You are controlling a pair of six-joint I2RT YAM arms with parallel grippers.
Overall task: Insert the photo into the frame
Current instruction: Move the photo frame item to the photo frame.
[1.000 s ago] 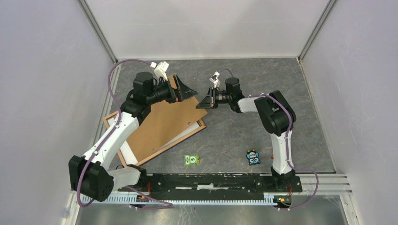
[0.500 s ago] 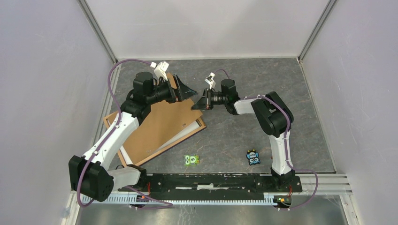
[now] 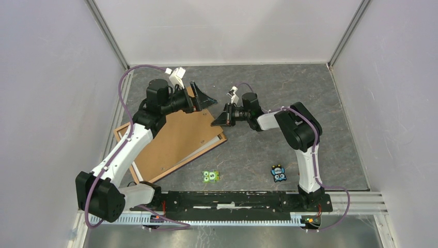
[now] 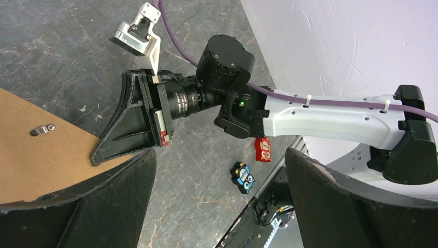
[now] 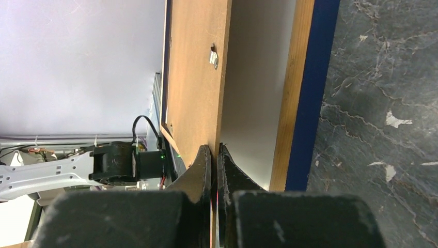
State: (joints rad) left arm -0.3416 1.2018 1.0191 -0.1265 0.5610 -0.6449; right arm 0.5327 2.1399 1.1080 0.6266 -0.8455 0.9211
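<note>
Frame back-up on surface, left of centre. Photo inside it, white back up; we judge main step done. Backing board askew on top, unseated. Right hand shut at board edge, pinch unclear. Left hand wide open, empty.

Left arm, right arm are showing white links, black joints, zip-tied purple cable; right gripper is wearing black wedge fingers.
</note>
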